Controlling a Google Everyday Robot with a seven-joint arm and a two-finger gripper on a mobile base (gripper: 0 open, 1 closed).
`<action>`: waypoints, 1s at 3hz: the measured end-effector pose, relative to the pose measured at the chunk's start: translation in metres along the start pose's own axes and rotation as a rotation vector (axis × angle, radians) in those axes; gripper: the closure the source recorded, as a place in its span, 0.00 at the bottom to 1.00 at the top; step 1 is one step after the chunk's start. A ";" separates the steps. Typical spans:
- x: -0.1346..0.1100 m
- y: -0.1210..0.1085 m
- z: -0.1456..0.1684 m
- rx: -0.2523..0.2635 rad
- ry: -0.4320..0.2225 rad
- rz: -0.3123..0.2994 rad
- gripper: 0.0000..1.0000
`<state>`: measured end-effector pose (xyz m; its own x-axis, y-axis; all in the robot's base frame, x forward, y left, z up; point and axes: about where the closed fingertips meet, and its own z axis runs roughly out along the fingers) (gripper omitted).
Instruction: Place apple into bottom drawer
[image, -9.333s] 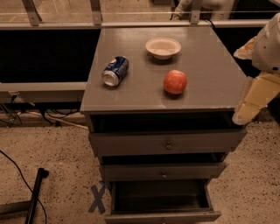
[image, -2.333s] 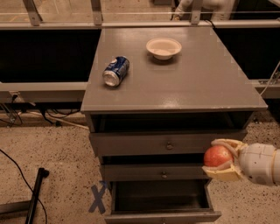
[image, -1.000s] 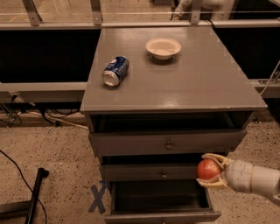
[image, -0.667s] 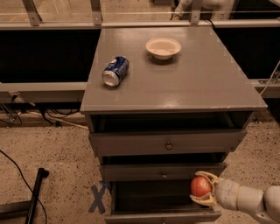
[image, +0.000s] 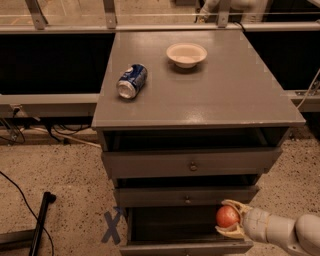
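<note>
Low at right, the arm is extended leftward. The apple (image: 227, 216) is clamped by the gripper (image: 231, 218) over the open bottom drawer (image: 185, 246).

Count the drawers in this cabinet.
3, stacked: top drawer, middle drawer, and bottom drawer, open, with the hand holding the apple over its right end.

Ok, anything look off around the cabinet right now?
Only the soda can, lying on its side, and the bowl are left on the cabinet top. The bowl sits upright. The pincer holds the apple over the right end of the open bottom drawer, nothing spilled.
</note>
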<state>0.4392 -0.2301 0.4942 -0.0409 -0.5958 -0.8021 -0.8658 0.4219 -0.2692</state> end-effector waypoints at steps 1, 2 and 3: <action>0.036 0.019 0.021 -0.011 0.026 0.039 1.00; 0.065 0.034 0.043 -0.017 0.024 0.068 1.00; 0.093 0.040 0.061 -0.001 0.008 0.103 1.00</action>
<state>0.4314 -0.2269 0.3762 -0.1341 -0.5549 -0.8210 -0.8574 0.4804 -0.1846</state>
